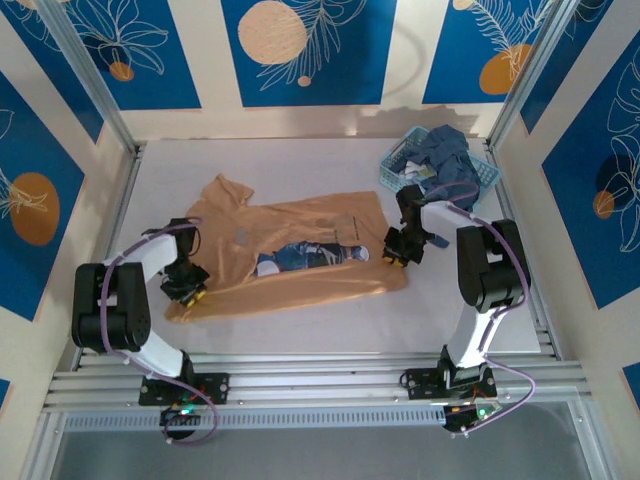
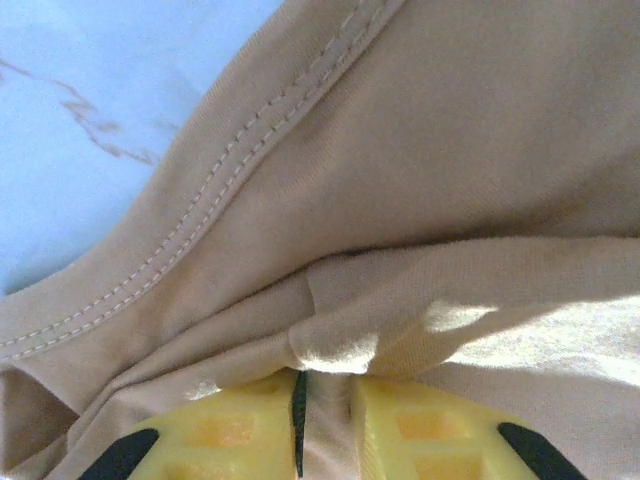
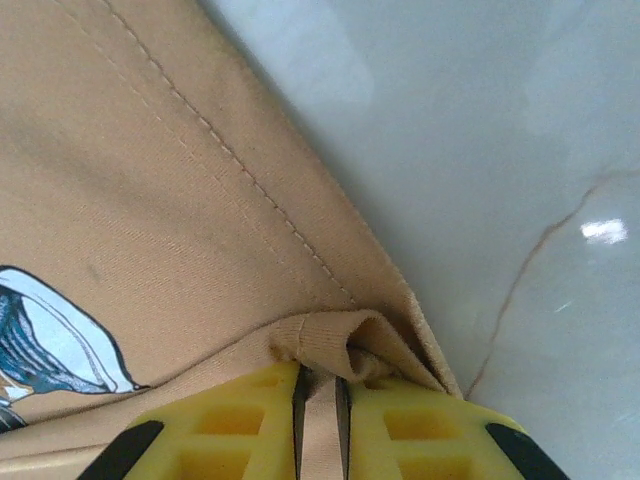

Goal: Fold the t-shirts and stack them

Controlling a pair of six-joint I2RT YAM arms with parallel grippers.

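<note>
A tan-orange t-shirt (image 1: 300, 250) with a blue-and-white print lies spread across the middle of the table. My left gripper (image 1: 188, 287) sits at the shirt's near left corner, shut on a pinched fold of the tan cloth (image 2: 330, 340) between its yellow fingers (image 2: 240, 425). At the shirt's right edge my right gripper (image 1: 397, 255) is shut on a rolled bit of the hem (image 3: 330, 345), and its yellow fingers (image 3: 415, 430) press the cloth from both sides. Dusty-blue t-shirts (image 1: 445, 160) are heaped in the basket at the back right.
A light-blue lattice basket (image 1: 400, 160) stands at the back right corner, just behind the right arm. Bare white table (image 1: 300, 330) lies in front of the shirt. Metal frame posts and patterned walls enclose the table on three sides.
</note>
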